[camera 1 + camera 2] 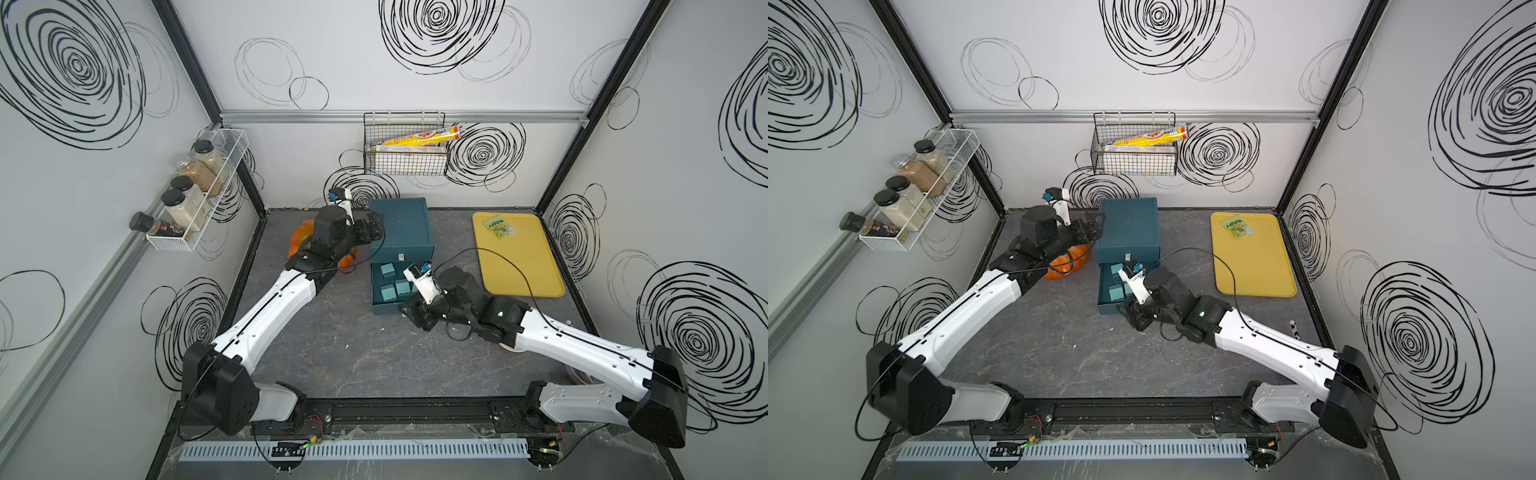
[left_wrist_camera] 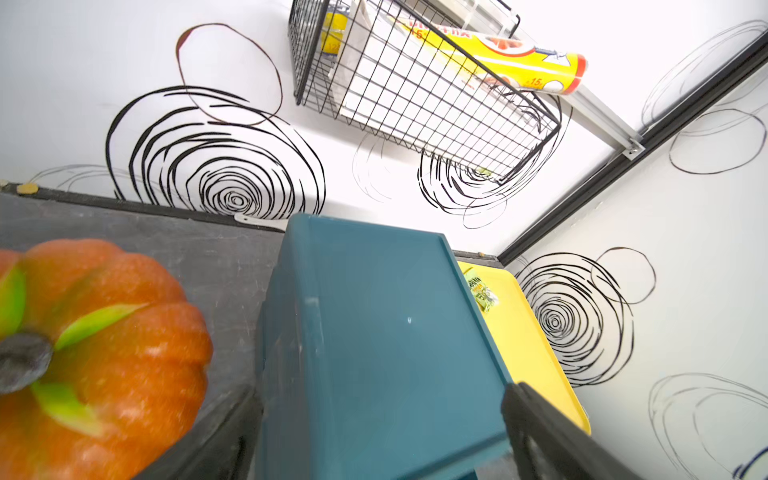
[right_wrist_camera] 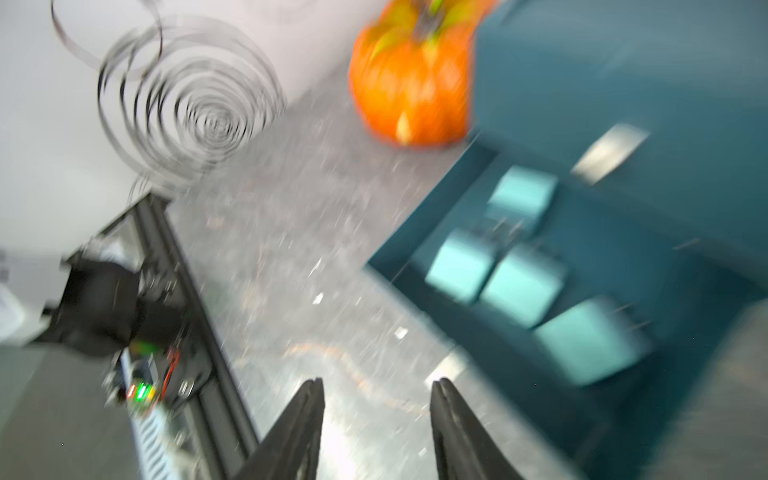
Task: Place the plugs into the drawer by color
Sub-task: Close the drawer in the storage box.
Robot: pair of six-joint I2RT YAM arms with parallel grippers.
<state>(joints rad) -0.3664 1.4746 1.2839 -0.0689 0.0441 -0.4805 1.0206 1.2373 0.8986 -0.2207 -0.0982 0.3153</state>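
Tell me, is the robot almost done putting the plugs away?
Partly, it seems. Done: four teal plugs lie in the pulled-out drawer. In hand: nothing; the right gripper is open and empty by that drawer, and the left gripper is open astride the chest. To do: the drawer is not yet pushed in. No pink plugs show anywhere, so I cannot tell whether they are already stowed.

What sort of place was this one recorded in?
Most likely a lab test cell dressed as a kitchen corner: swirl-printed white panel walls, a wall rack of spice jars, a wire basket holding wrap boxes, and two robot arms bolted at a stone-look tabletop.
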